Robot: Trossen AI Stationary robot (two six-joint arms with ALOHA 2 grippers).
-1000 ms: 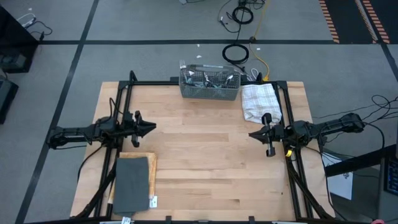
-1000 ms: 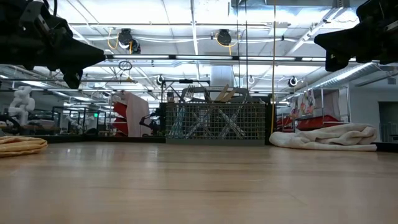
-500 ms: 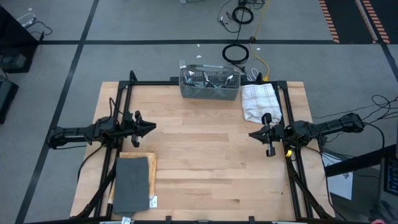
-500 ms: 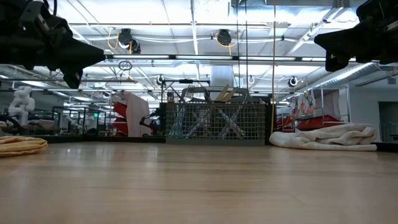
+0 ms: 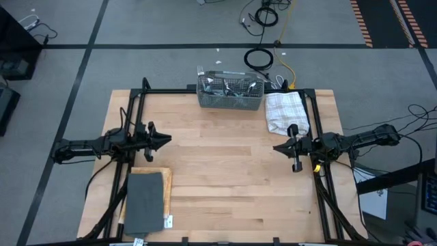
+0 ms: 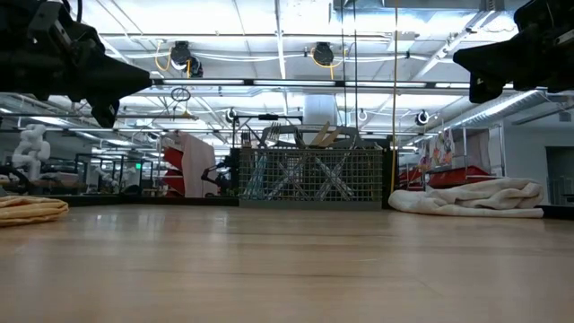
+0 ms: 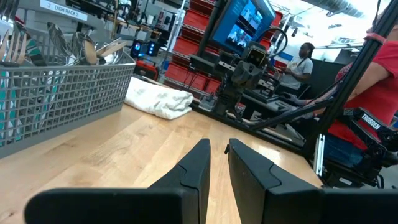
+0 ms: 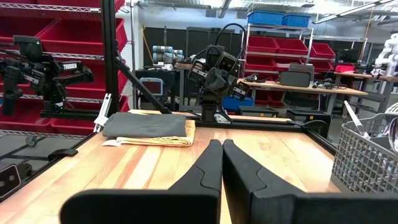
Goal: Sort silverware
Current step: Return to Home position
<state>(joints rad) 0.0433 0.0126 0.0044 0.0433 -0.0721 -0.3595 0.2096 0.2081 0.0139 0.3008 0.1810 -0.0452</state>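
Note:
The silverware (image 5: 229,86) stands upright in the grey mesh caddy (image 5: 230,99) at the table's far edge, shiny ends and handles sticking up above the rim. The left wrist view shows the silverware (image 7: 59,41) above the caddy wall (image 7: 62,93). My left gripper (image 5: 168,141) hovers above the table's left side, slightly open and pointing right. My right gripper (image 5: 275,147) hovers above the right side, shut and pointing left. Both are well short of the caddy, high above the wood in the low view (image 6: 134,81) (image 6: 462,59). Their own wrist views show empty fingers (image 7: 218,145) (image 8: 222,142).
A crumpled white towel (image 5: 287,113) lies right of the caddy at the far right corner. A dark grey mat (image 5: 145,201) lies on a tan folded cloth at the near left. Bare wood (image 5: 225,178) stretches between the arms. People (image 7: 305,57) are in the room beyond.

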